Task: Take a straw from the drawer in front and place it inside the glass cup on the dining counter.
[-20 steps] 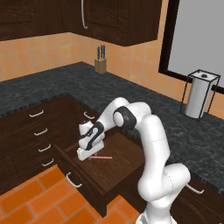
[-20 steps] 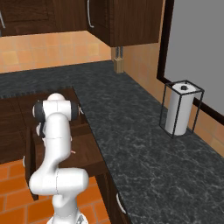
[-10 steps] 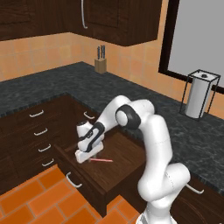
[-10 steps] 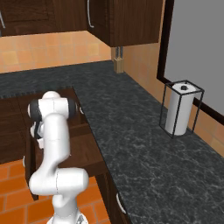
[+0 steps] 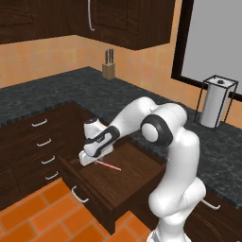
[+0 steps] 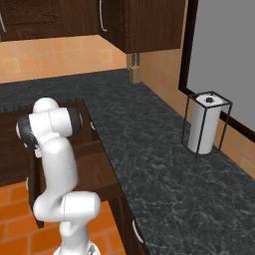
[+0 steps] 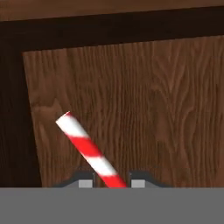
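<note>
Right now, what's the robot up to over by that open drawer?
The white robot arm is reaching down into the open drawer below the dark granite counter. Its claw sits low over the drawer floor at one end of a red and white striped straw. In the hand view the straw runs between the two fingertips, which stand close on either side of it. The straw looks to be held in the claw, lifted off the drawer floor.

Wide open above the drawer (image 5: 124, 185), nothing overhead. Bare wood floor past the straw (image 7: 89, 151), walled by dark sides left and far. Stacked drawers (image 5: 42, 151) crowding the left, granite counter (image 6: 164, 159) hemming the right.
</note>
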Available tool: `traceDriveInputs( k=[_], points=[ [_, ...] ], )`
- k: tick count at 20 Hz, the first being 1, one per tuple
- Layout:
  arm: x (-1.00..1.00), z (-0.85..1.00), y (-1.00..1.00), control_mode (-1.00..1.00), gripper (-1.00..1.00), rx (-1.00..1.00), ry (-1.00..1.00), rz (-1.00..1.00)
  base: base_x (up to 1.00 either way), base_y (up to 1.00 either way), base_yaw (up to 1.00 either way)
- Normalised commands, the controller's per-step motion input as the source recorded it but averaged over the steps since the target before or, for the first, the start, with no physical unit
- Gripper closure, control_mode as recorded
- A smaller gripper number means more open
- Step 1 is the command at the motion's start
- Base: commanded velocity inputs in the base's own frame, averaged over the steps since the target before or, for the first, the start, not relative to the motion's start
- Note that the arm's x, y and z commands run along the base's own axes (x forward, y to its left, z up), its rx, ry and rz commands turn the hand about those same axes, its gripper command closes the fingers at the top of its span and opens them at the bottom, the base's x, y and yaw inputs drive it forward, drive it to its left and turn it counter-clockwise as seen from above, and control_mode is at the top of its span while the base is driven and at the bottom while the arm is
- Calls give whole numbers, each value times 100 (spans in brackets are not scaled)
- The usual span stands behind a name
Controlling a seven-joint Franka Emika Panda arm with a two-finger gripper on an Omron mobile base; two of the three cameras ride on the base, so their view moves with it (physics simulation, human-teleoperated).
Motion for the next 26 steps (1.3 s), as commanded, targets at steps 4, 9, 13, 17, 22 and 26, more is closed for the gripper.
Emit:
traceDriveInputs(
  k=[4, 9, 13, 17, 22, 26],
  points=[
    [-19, 100, 0, -100, 100, 15, -30, -9, 0, 0, 0],
    [-10, 100, -1, -100, 100, 9, -30, -12, 0, 0, 0],
    [-41, 100, -25, -100, 100, 2, -27, -15, 0, 0, 0],
    [-57, 100, -42, -100, 100, 2, -23, -17, 0, 0, 0],
    [-49, 100, -52, -100, 100, 7, -10, -17, 0, 0, 0],
    [-64, 99, -56, -100, 100, 16, 0, -12, 0, 0, 0]
  ],
)
